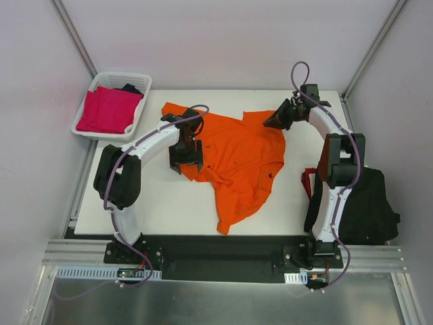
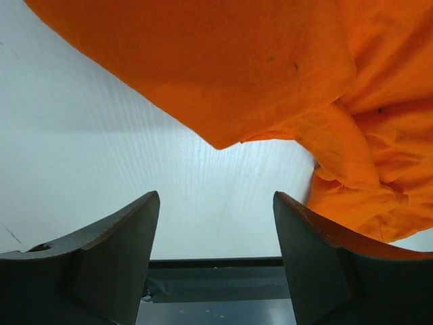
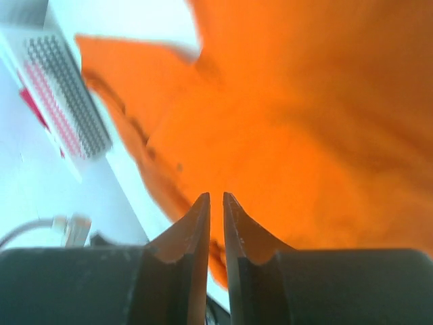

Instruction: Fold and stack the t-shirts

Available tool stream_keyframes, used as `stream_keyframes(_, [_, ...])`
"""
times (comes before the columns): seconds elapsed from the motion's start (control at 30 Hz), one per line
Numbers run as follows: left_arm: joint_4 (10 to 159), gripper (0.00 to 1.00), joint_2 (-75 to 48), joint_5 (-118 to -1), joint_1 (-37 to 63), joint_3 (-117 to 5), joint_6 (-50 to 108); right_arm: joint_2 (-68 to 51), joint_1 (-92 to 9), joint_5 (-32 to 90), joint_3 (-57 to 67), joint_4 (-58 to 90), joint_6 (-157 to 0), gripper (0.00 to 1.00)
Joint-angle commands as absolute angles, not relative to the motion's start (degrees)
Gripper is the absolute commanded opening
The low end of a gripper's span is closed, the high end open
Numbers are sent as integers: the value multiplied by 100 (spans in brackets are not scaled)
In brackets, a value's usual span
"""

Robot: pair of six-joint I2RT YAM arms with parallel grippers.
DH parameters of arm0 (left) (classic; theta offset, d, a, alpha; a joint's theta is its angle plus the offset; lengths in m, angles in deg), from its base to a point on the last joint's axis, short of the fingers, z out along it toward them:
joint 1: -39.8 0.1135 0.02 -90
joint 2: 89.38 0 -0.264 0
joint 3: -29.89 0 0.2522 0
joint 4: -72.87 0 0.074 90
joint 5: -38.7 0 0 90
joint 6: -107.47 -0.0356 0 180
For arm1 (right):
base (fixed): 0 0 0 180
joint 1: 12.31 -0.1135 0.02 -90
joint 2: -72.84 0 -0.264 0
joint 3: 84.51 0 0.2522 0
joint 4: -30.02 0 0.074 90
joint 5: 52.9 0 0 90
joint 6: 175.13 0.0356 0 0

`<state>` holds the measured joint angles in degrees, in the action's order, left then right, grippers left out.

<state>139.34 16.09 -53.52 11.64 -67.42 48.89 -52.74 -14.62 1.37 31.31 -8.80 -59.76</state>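
Bright orange cloth t-shirt [image 1: 237, 162]: crumpled, middle of white table [image 1: 169, 210] | left gripper [image 2: 216, 200]: at shirt's 9 o'clock edge, jaws wide apart, holding nothing | right gripper [image 3: 216, 196]: at shirt's 1 o'clock corner, jaws nearly together, cannot tell if pinching cloth

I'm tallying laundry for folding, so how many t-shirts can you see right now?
4. An orange shirt spread on the table, a pink shirt in the basket, a dark one behind it there, and a black heap at the table's right edge, which may hide more.
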Motion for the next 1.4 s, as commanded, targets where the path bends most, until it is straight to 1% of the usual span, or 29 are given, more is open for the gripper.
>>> stream_keyframes(0.0, [13691,68,1871,-5157,1115,-6869,4797,-4021,-1890,-351,2252,-870,-5999,16])
stream_keyframes(0.2, [13234,66,2258,-5280,1115,-6860,4806,-3352,-2461,-307,1372,-1230,-6122,16])
stream_keyframes(0.43, [12987,65,2522,-5175,1115,-6816,4674,-3114,-2620,-281,1363,-1757,-6376,16])
stream_keyframes(0.53, [12909,62,2549,-5157,1115,-6746,4691,-3087,-2629,-280,1389,-1854,-6420,16])
stream_keyframes(0.67, [12864,51,2470,-5166,1115,-6605,4796,-3157,-2637,-298,1433,-1933,-6473,16])
stream_keyframes(0.7, [12864,40,2461,-5174,1115,-6579,4831,-3166,-2655,-324,1451,-1942,-6482,16])
stream_keyframes(0.77, [12864,31,2374,-5192,1115,-6552,4867,-3228,-2673,-342,1468,-1951,-6508,16])
stream_keyframes(0.83, [12873,26,2294,-5209,1115,-6500,4902,-3307,-2716,-368,1477,-1942,-6526,15])
stream_keyframes(1.0, [12908,25,1961,-5245,1115,-6272,5034,-3526,-2866,-430,1574,-1881,-6561,15])
stream_keyframes(1.13, [13075,28,1723,-5245,1115,-6165,5087,-3676,-2954,-509,1600,-1723,-6509,15])
stream_keyframes(1.23, [13312,31,1644,-5175,1115,-6244,5078,-3799,-2989,-570,1644,-1644,-6500,15])
stream_keyframes(1.37, [13655,32,1495,-5157,1115,-6507,5052,-3939,-3033,-623,1670,-1529,-6465,15])
